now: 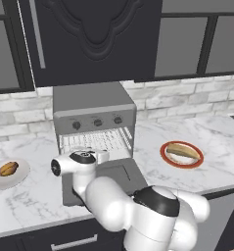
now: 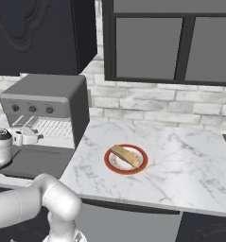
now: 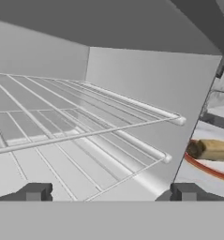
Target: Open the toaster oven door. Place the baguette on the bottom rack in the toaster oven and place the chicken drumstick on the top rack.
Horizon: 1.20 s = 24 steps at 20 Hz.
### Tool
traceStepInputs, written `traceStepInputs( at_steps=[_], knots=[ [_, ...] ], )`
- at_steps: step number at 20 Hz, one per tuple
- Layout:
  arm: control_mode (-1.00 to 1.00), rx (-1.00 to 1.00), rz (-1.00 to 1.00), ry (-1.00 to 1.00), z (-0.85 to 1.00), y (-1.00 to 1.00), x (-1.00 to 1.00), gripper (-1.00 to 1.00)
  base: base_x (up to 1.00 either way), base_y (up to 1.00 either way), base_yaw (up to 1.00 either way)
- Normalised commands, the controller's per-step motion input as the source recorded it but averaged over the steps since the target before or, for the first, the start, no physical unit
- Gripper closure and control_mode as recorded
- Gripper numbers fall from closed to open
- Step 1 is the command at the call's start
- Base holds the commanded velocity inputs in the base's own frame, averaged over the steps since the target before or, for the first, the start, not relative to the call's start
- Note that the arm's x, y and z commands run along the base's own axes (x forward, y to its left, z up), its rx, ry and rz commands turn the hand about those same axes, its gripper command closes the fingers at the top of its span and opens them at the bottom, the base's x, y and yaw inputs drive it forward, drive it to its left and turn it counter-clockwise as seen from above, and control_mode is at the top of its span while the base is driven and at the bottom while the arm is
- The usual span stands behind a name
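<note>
Going from the left: the chicken drumstick (image 1: 6, 169) lies on a pale plate (image 1: 20, 177) at the far left of the counter (image 1: 35, 211), well apart from the fingers and to their left.

In the middle, the toaster oven door (image 1: 119, 175) is already folded down flat in front of the toaster oven (image 1: 91, 105). The gripper (image 3: 108, 192) is just at the mouth of the cavity, pointing inside. Its two fingers (image 3: 33, 192) are spread wide with nothing between them. Directly ahead of the fingers, in the hand view, the top rack (image 3: 76, 133) runs across, and the bottom rack (image 3: 57, 173) is under it, nearer to the fingertips.

To the right of the fingers, outside the oven's side wall, the baguette (image 1: 183, 150) rests on a red-rimmed plate (image 1: 163, 153). It lies near, with the oven wall between it and the fingers. Its long axis runs across the plate at a slant, from the far left to the near right in the right base view.

I judge that the door step is done and no food is placed yet. For the baguette the hand must come out of the cavity and go to its right, then close across the short width of the loaf, not along its length.
</note>
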Motion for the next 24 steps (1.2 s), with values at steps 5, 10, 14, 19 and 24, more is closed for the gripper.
traceStepInputs(
  at_steps=[5, 10, 14, 19, 24],
  knots=[
    [-1.00, 0.00, 0.05, 0.01, -0.20, 0.00, 0.29, -1.00, 0.00, 0.00, 0.00],
    [-1.00, 0.00, 0.02, 0.00, -0.20, 0.00, 0.23, -1.00, 0.00, 0.00, 0.00],
    [-1.00, 0.00, 0.00, 0.00, -0.11, 0.00, 0.25, -1.00, 0.00, 0.00, 0.00],
    [-1.00, 0.00, 0.00, 0.03, -0.39, 0.01, 0.01, -1.00, 0.00, 0.00, 0.00],
    [-1.00, 0.00, 0.03, 0.08, -0.61, 0.03, -0.07, -1.00, 0.00, 0.00, 0.00]
  ],
)
